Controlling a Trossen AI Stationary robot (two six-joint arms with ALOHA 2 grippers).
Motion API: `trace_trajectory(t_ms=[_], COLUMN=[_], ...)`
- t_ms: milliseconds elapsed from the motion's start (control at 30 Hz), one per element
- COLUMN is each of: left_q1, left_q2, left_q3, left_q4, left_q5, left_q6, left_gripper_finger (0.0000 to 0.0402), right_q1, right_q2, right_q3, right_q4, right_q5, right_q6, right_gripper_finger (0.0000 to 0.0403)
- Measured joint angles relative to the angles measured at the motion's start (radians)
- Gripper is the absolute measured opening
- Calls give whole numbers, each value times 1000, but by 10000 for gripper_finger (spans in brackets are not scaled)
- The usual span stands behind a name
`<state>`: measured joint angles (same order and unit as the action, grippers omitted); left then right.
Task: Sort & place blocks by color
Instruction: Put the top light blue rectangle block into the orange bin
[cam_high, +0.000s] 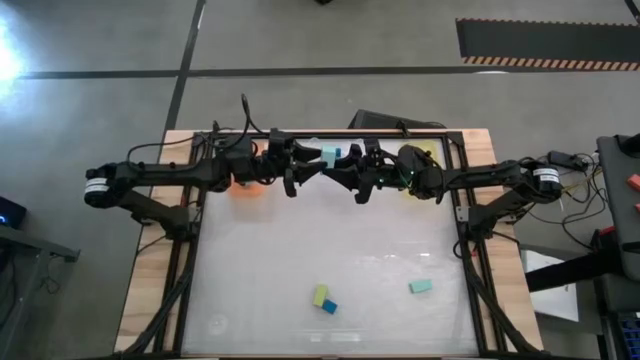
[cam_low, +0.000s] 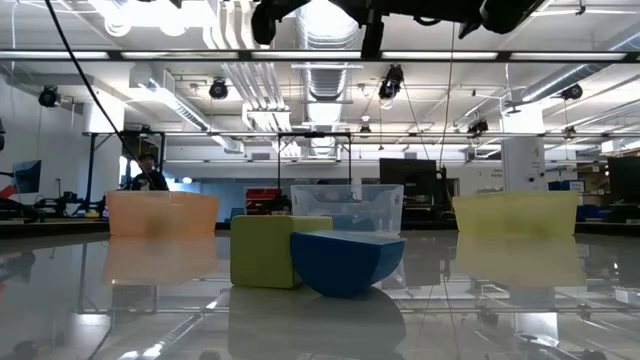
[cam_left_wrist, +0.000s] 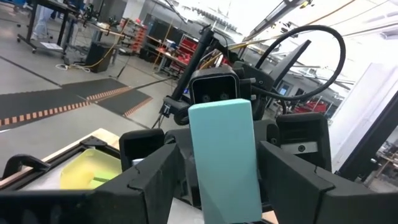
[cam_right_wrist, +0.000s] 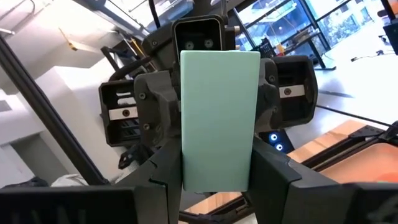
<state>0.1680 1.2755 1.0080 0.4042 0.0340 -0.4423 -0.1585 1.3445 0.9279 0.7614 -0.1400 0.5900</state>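
1. Pale teal block (cam_high: 330, 156) sits top centre of the high view, held up by the right pincer, above the clear tray (cam_low: 347, 207).
2. Left pincer (cam_high: 308, 162) is still part open around it from the left, right pincer (cam_high: 348, 163) clamps it from the right; each wrist view shows the block (cam_left_wrist: 225, 155) (cam_right_wrist: 219, 118) between that arm's own fingers, with the other arm's camera right behind it.
3. Orange tray (cam_low: 162, 213), left in the low view: contents can't tell.
4. Yellow tray (cam_left_wrist: 93, 169) holds a yellow-green piece (cam_left_wrist: 101, 180).
5. Loose on the table (cam_high: 260, 270), lower centre: yellow-green block (cam_high: 320, 295) touching a blue block (cam_high: 329, 307); second teal block (cam_high: 420, 287) to their right.
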Motion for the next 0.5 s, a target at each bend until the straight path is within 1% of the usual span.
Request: trace_trajectory(t_ms=[167,233,400,500], left_q1=[0,0,0,0], left_q2=[0,0,0,4], left_q3=[0,0,-1,-1], left_q4=[4,4,-1,2], left_q5=[1,1,1,1], left_q6=[-5,-5,-18,-24], left_gripper_finger=[193,178,125,118], right_q1=[0,0,0,1], right_q2=[0,0,0,-1], right_q3=[0,0,0,0], right_q4=[-2,-7,-43,-48], right_q5=[1,1,1,2], right_q6=[-4,-5,-15,-27], right_gripper_finger=[121,121,121,121])
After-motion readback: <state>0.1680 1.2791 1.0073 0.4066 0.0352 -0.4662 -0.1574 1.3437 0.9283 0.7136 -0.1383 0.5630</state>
